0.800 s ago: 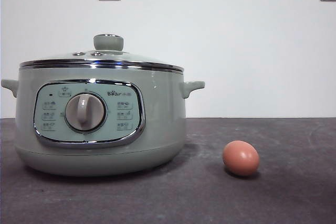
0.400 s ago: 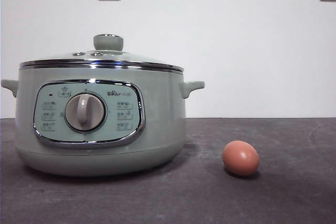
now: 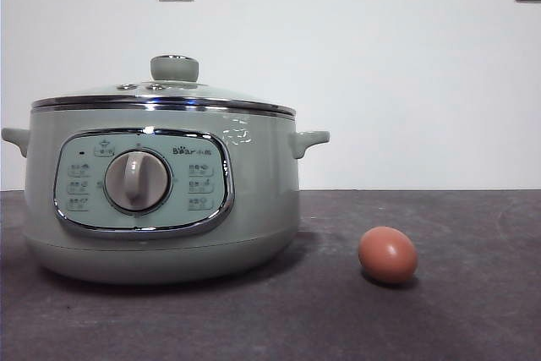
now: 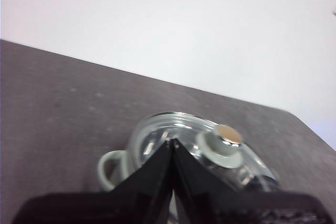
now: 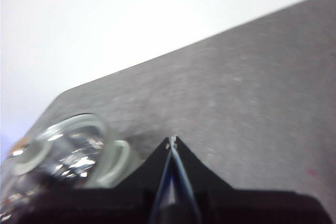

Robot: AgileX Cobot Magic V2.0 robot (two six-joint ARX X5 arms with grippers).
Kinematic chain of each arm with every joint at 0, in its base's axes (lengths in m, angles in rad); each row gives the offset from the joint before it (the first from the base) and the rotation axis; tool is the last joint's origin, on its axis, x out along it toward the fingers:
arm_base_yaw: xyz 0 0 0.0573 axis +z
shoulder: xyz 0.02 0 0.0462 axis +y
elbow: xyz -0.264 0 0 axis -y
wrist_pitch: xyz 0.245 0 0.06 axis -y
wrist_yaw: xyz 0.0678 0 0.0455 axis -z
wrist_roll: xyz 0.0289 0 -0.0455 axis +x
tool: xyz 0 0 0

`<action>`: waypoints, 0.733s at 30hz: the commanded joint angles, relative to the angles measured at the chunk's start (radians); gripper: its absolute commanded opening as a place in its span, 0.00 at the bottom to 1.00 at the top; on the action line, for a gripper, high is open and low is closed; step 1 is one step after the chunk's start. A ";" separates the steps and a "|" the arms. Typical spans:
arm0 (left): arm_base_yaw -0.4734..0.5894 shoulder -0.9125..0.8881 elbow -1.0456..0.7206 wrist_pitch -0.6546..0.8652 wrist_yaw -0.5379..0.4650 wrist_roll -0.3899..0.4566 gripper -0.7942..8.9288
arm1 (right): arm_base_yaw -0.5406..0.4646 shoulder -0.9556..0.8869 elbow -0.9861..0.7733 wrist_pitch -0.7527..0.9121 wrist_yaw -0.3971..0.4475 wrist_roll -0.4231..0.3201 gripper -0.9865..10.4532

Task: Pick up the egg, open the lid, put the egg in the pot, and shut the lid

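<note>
A dark grey, matte table [image 3: 473, 310] carries a large, round, pale sage-green electric pot [image 3: 254, 200]. A small brown-orange, smooth-shelled egg [image 3: 387, 254] lies on the bare top near the pot's right-hand handle, apparently not touching it.

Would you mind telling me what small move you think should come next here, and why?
Probably the right gripper should open its shut jaws and descend toward the egg. The egg lies untouched on the table beside the pot, the lid is on, and the left gripper is shut, off to the side of the pot.
</note>
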 commanded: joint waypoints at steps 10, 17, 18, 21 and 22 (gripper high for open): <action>0.003 0.294 0.210 -0.072 0.353 0.081 0.09 | 0.000 0.330 0.319 -0.224 -0.378 -0.202 0.15; 0.003 0.382 0.230 -0.061 0.407 0.082 0.41 | 0.003 0.431 0.353 -0.270 -0.396 -0.207 0.47; 0.003 0.386 0.230 -0.058 0.407 0.081 0.41 | 0.004 0.436 0.353 -0.278 -0.394 -0.207 0.47; 0.003 0.386 0.230 -0.035 0.406 0.079 0.41 | 0.031 0.443 0.353 -0.303 -0.357 -0.199 0.47; 0.003 0.386 0.230 -0.025 0.406 0.079 0.41 | 0.047 0.444 0.353 -0.309 -0.327 -0.196 0.47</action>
